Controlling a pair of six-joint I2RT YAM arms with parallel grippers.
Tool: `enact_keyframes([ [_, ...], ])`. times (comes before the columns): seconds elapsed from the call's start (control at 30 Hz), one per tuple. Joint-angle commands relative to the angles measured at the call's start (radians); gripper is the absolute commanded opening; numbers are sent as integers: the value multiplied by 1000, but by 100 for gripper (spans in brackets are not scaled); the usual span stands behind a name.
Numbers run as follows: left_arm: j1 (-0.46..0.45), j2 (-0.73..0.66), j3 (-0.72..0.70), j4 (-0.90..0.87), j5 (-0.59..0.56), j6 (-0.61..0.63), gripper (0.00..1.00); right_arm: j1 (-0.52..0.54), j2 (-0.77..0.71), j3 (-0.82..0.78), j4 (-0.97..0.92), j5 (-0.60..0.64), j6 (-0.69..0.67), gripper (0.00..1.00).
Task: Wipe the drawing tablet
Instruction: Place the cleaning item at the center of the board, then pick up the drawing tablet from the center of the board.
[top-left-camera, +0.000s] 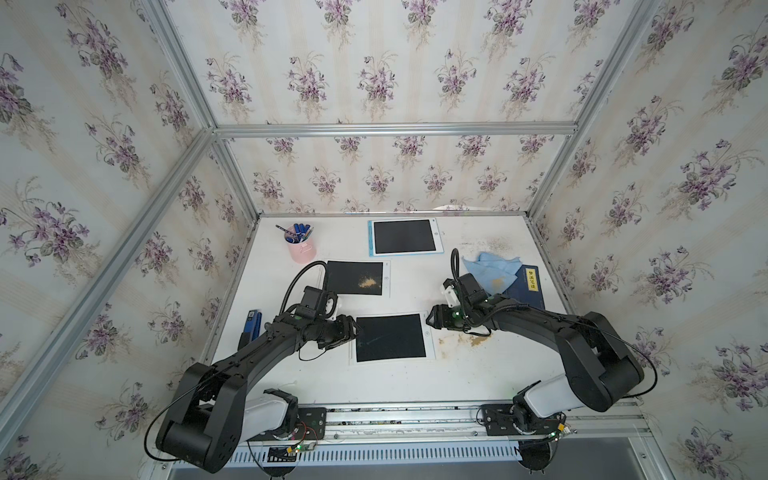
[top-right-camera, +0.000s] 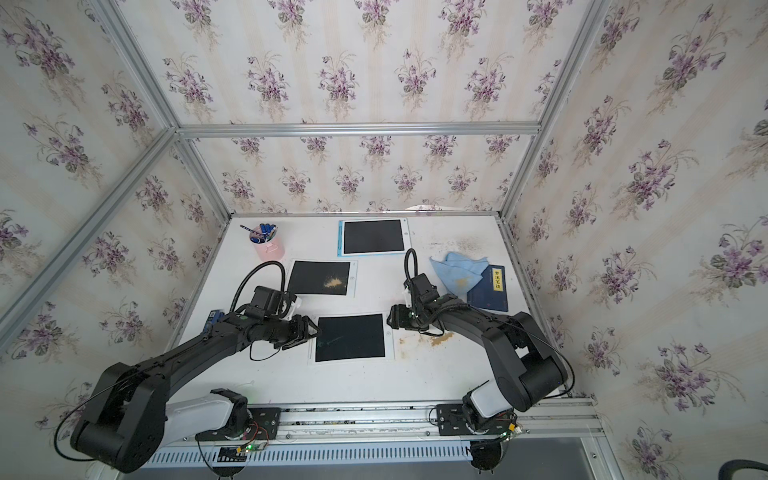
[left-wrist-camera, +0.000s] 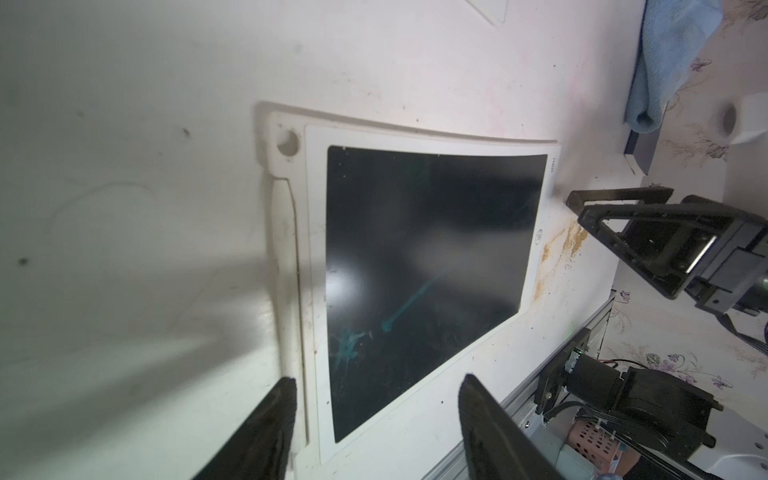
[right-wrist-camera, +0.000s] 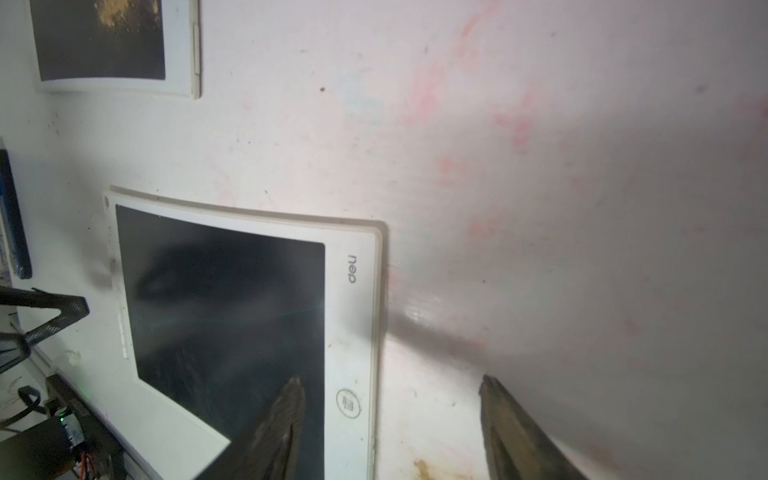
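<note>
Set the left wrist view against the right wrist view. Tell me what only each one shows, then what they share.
Left wrist only: the blue cloth and a teal scribble on the screen. Right wrist only: the powder-dusted tablet and a blue stapler at the frame edge. Both: the near tablet lying flat on the white table, tan crumbs beside its button edge, and the left claw and right claw, both open.
</note>
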Motion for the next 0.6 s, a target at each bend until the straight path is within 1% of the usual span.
enact_keyframes([
  [0.0, 3, 4, -3, -51, -33, 17, 64, 5, -3, -34, 78, -111, 6, 64],
  [0.13, 4, 16, -12, -72, -72, 16, 64, 6, 6, -78, 112, -190, 6, 63],
  [0.2, 3, 26, -21, -55, -76, 18, 64, 6, 17, -95, 127, -219, 4, 63],
  [0.3, 3, 71, -28, -7, -35, 13, 64, 6, 42, -112, 151, -244, 5, 63],
  [0.43, 3, 135, -29, 29, 8, 18, 58, 6, 72, -129, 203, -300, 24, 62],
  [0.47, 4, 135, -41, 56, 22, 13, 57, 6, 76, -131, 212, -307, 30, 62],
  [0.57, 24, 122, -111, 198, 124, -32, 56, 6, 86, -133, 225, -310, 32, 62],
])
